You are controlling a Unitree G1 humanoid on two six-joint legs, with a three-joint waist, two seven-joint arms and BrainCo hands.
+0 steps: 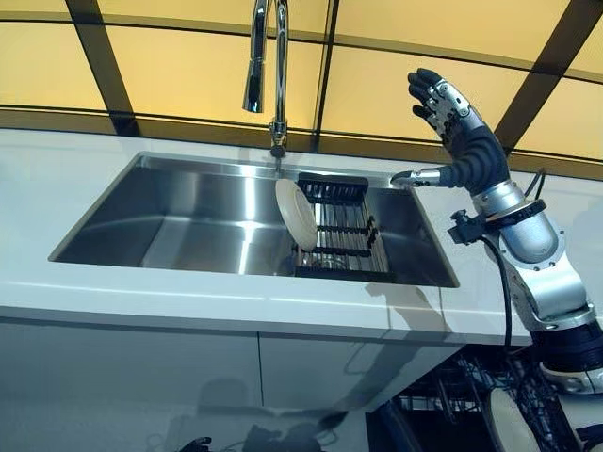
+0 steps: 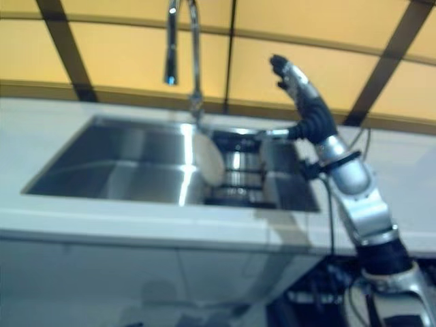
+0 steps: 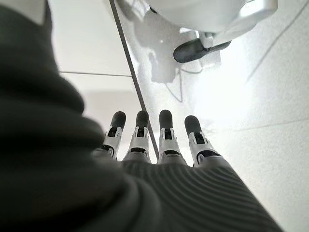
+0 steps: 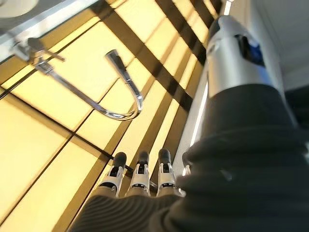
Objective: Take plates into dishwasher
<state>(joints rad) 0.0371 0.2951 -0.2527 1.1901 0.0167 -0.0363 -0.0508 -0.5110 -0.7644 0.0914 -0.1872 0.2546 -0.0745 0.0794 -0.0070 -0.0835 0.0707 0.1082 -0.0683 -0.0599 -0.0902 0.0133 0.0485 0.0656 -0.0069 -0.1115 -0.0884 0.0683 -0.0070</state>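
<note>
A cream plate (image 1: 295,215) stands on edge in a black dish rack (image 1: 344,231) at the right end of the steel sink (image 1: 188,226). My right hand (image 1: 452,122) is raised above the counter beyond the sink's far right corner, fingers straight up, thumb out toward the sink, holding nothing. It is well above and to the right of the plate. My left hand (image 3: 159,140) shows mostly in the left wrist view, fingers straight and empty, pointing at the pale floor. Low at the right, a dishwasher rack (image 1: 452,395) shows with a pale plate (image 1: 512,424) in it.
A tall chrome faucet (image 1: 268,66) rises behind the sink, just left of the rack. White counter (image 1: 57,179) runs round the sink, with yellow panels behind. White cabinet fronts (image 1: 141,377) lie below the counter's front edge.
</note>
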